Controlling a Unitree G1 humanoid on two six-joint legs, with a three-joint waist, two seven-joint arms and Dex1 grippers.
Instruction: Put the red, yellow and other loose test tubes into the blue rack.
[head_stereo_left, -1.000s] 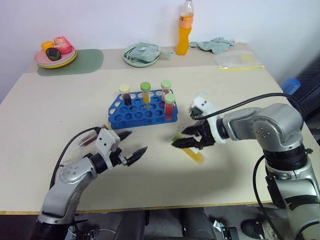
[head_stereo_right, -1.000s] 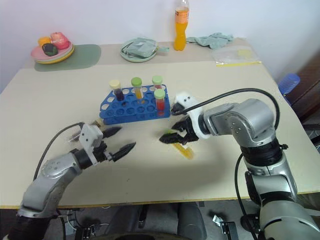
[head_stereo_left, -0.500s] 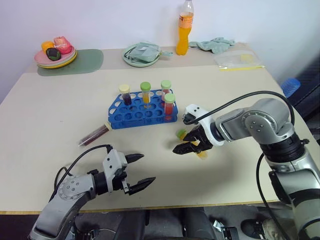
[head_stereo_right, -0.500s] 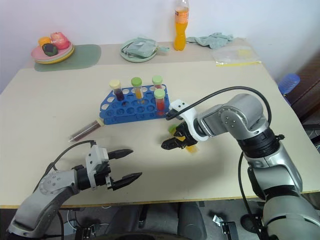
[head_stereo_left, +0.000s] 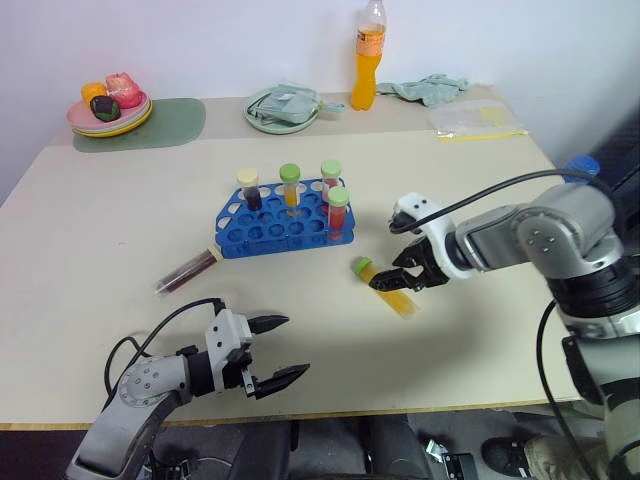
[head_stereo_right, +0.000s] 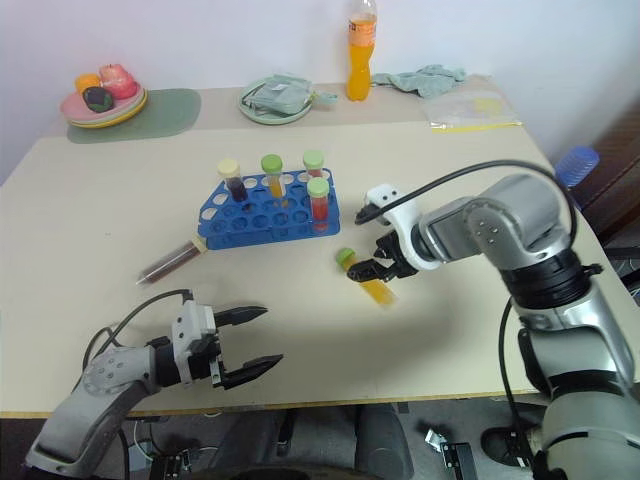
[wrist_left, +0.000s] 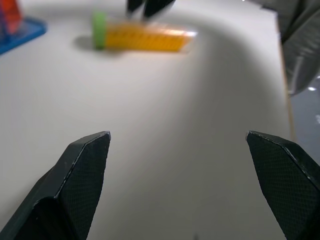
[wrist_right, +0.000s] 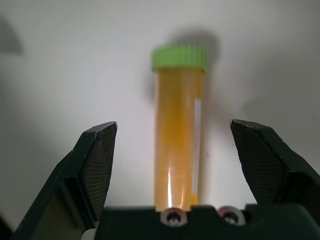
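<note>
The blue rack (head_stereo_left: 283, 226) stands mid-table with several capped tubes upright in it, two of them red (head_stereo_left: 338, 212). A yellow test tube (head_stereo_left: 390, 294) with a green cap lies flat on the table right of the rack. My right gripper (head_stereo_left: 392, 281) hangs open just over its middle, and the tube (wrist_right: 177, 140) lies between the fingers (wrist_right: 97, 160) without touching them. A dark maroon tube (head_stereo_left: 188, 271) lies loose left of the rack. Near the table's front edge my left gripper (head_stereo_left: 277, 350) is open and holds nothing.
At the back stand a tall orange drink bottle (head_stereo_left: 368, 58), a green plate with a cloth (head_stereo_left: 283, 107), a plate of toy food (head_stereo_left: 110, 104) on a green mat, a rag (head_stereo_left: 430, 88) and a plastic bag (head_stereo_left: 476, 120). A blue object (head_stereo_left: 580, 168) sits beyond the right edge.
My left arm has drawn back to the front edge, uncovering the maroon tube. My right gripper has slid right along the yellow tube, baring its green cap.
</note>
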